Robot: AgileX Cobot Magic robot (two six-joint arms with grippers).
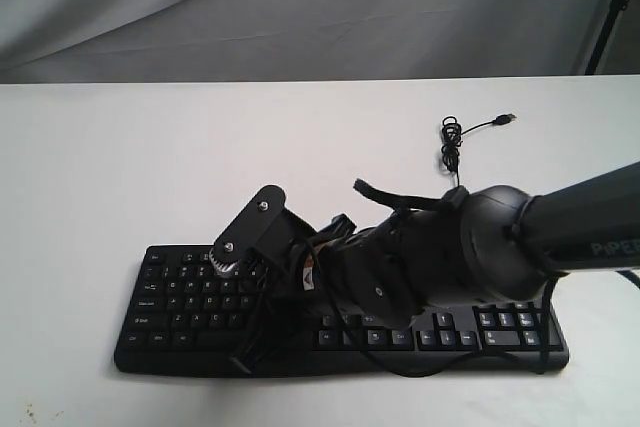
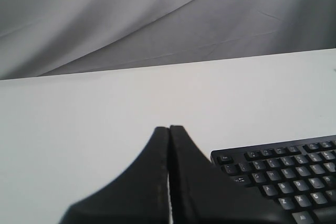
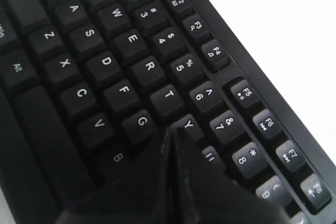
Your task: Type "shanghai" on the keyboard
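- bench (image 1: pixel 90 167): white and flat, fills the lower two thirds of the exterior view; grey cloth (image 1: pixel 300 7) hangs behind it across the top.
- keyboard (image 1: pixel 175 297): black with white legends, lies flat on the bench at bottom centre of the exterior view, long side running across the frame. Its left letter block is exposed, its middle is hidden under the arm, and its arrow keys and number pad show at lower right.
- left fingers (image 2: pixel 155 153): pressed together with only a thin seam between them, gripping nothing. In the left wrist view they sit over bare bench just beside the keyboard's Esc corner, which is at the lower right of that frame. They do not touch the bench.
- wrist camera (image 1: pixel 250 232): black bracket, tilted, above the keyboard's left-centre.
- right fingers (image 3: pixel 152 177): closed tip to tip, holding nothing. In the right wrist view the tips come to a point where the T key (image 3: pixel 169 94), G key (image 3: pixel 142 121) and Y key (image 3: pixel 189 124) meet. The key under them is covered, and key contact cannot be judged.
- right arm (image 1: pixel 520 232): dark, enters from the right edge of the exterior view and reaches across the keyboard's middle.
- cable (image 1: pixel 450 142): thin and black, coiled on the bench behind the keyboard, right of centre, with its plug lying loose further right.
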